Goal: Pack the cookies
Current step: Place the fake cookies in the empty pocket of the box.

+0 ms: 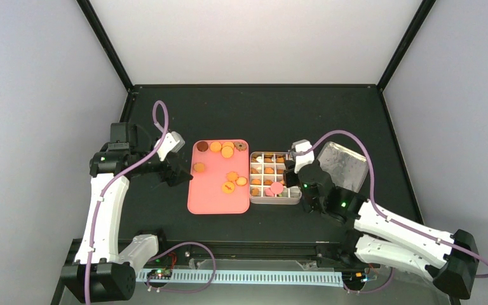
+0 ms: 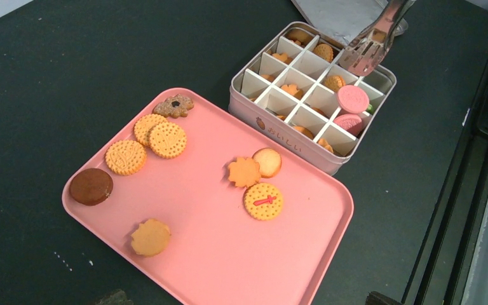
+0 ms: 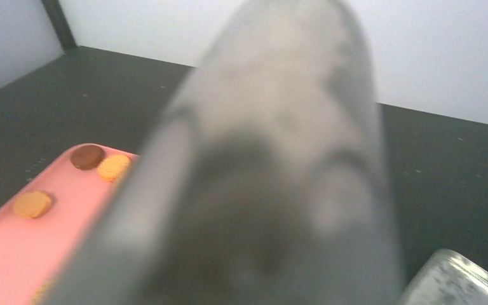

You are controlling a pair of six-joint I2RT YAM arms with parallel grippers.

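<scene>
Several cookies, mostly orange and one dark brown point(image 2: 91, 186), lie on the pink tray point(image 2: 229, 254); they also show in the top view point(image 1: 227, 151). The divided tin point(image 2: 279, 130) holds more orange cookies and two pink ones point(image 2: 352, 99). My left gripper point(image 1: 183, 174) is open and empty at the tray's left edge, its fingertips point(image 2: 111, 297) just in view. My right gripper point(image 1: 295, 183) is shut on metal tongs point(image 2: 372, 44), whose tips hover over the tin's right side. The blurred tongs point(image 3: 273, 178) fill the right wrist view.
The tin point(image 1: 276, 201) stands against the tray's point(image 1: 219, 204) right side. Its silver lid point(image 1: 342, 166) lies just right of it, behind my right arm. A black rail runs along the table's near edge point(image 2: 483, 159).
</scene>
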